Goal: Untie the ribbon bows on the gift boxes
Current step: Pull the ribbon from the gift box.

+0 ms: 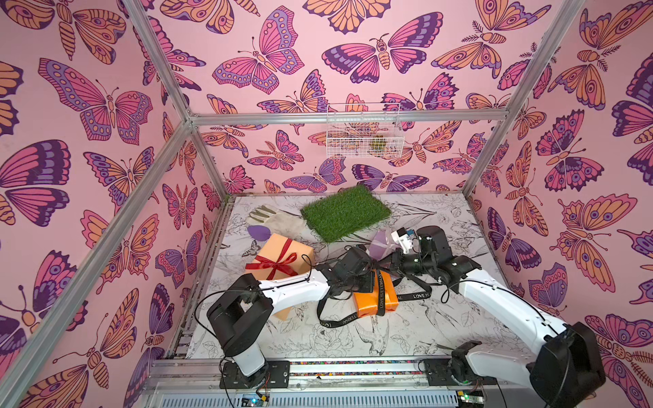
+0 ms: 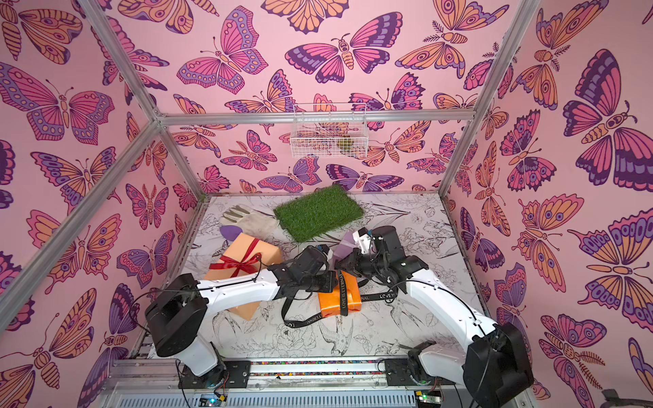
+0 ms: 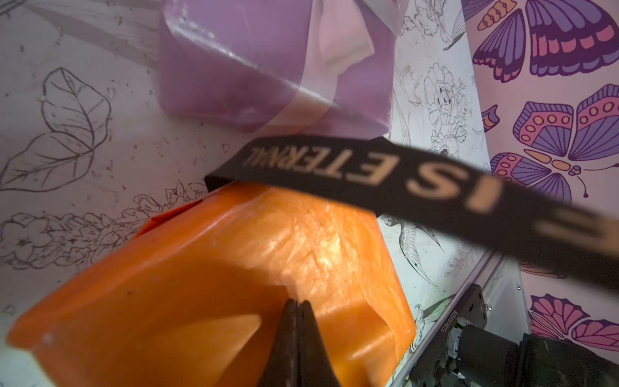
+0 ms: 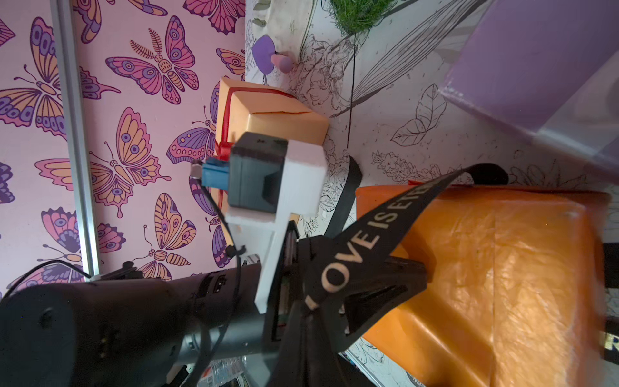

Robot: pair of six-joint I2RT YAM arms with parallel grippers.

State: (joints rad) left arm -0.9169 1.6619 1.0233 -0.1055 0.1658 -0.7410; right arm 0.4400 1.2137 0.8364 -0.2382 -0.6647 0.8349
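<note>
The small orange gift box (image 1: 374,300) lies mid-table with the black "LOVE IS ETERNAL" ribbon (image 1: 339,319) banded around it, and loose tails trail on the table. My right gripper (image 4: 310,306) is shut on a strand of that black ribbon (image 4: 365,234), which stretches up from the orange box (image 4: 502,268). My left gripper (image 3: 298,303) is shut, with its tips resting on the orange box (image 3: 234,254) and nothing between them. The lilac box (image 1: 380,243) with its pale ribbon (image 3: 301,104) stands just behind. The peach box (image 1: 279,254) at the left carries a tied red bow (image 1: 279,263).
A green turf mat (image 1: 346,212) lies at the back, with a pale work glove (image 1: 279,219) and a small purple object (image 1: 258,231) to its left. A white wire basket (image 1: 364,130) hangs on the back wall. Both arms meet over the orange box.
</note>
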